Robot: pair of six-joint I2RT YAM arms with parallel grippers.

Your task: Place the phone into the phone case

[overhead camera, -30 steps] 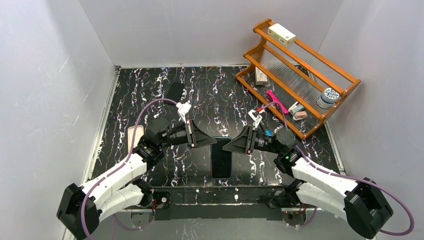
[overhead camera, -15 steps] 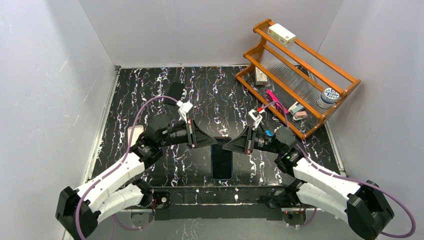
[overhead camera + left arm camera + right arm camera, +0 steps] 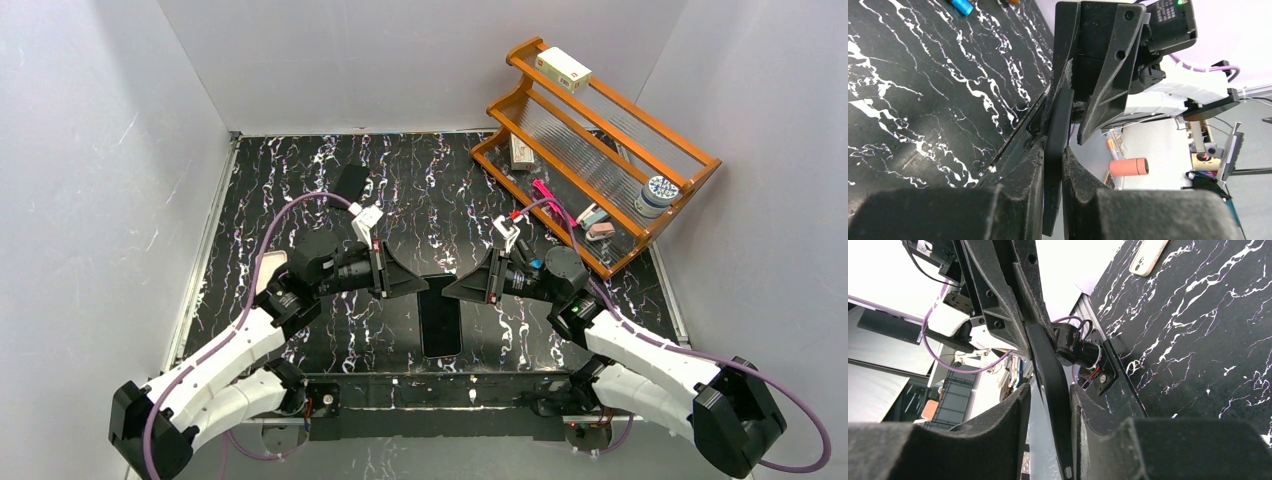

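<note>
Top: phone is held lengthways above the table, front centre, dark and glossy. Left end effector and right end effector meet nose to nose at its far short end. Pale case sits well apart to the left, half hidden by the left arm. The phone's far end is off the table. Left wrist: left end effector is narrow, both fingers pinched on the phone, which shows edge-on and runs straight out toward the right end effector's body opposite. Right wrist: right end effector is part-open and straddles the phone. A gap shows between one finger and the phone, so I'd say not clamped. Case is far off on the table, camera cutout showing. Handling, my read: phone is stiff, thin, dense for its size, with slick glass faces and a crackable screen. Pinch flat across both faces near a short end, moderate force, no twisting. Case is likely light and flexible and needs pinning while a corner goes in first.
</note>
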